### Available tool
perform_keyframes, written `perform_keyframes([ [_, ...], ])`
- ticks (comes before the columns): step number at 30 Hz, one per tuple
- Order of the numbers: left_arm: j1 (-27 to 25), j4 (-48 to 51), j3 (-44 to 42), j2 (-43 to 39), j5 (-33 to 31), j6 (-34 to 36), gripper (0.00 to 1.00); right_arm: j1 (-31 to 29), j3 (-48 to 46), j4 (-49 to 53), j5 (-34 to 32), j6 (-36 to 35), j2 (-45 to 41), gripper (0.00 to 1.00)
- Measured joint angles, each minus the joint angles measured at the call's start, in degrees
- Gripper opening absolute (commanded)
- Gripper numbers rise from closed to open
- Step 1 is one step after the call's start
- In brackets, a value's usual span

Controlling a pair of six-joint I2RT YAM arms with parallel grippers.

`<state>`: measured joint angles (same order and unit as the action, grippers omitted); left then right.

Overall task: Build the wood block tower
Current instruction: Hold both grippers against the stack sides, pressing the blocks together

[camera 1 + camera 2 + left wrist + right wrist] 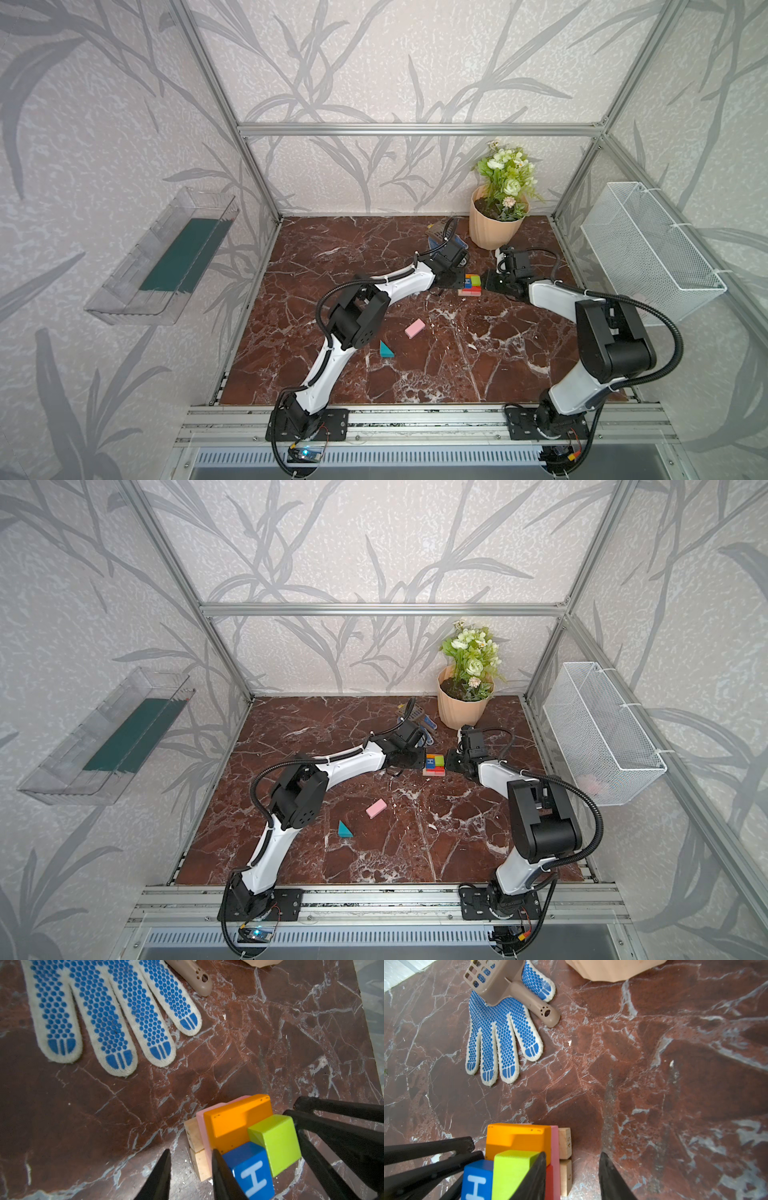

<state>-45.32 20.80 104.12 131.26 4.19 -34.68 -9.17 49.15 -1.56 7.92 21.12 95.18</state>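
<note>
The tower [471, 284] [434, 766] stands mid-table toward the back: two tan bars [194, 1136] at the base, a pink slab [201, 1126], red [549, 1182] and orange [234, 1122] blocks, with a lime cube [276, 1142] and a blue "H" cube [251, 1169] on top. My left gripper [455, 280] [191, 1151] is partly open at the tower's left side, one finger against the H cube. On the tower's right side my right gripper [490, 282] [572, 1154] is partly open, one finger by the lime cube. A loose pink block [414, 328] and a teal wedge [385, 350] lie nearer the front.
A dotted blue-and-white glove [104, 1012] and a tan scoop [500, 982] lie just behind the tower. The peach flowerpot [494, 228] stands at the back right. A white wire basket [648, 249] hangs on the right wall and a clear tray [166, 257] on the left wall.
</note>
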Motion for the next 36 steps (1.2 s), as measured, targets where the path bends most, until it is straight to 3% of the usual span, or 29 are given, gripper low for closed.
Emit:
perform_keyframes([
  [36,0.00,1.70,2.03,0.98,-1.09,0.20,0.36,-0.70,-2.82,-1.86,-2.80,0.04,-2.91,0.44],
])
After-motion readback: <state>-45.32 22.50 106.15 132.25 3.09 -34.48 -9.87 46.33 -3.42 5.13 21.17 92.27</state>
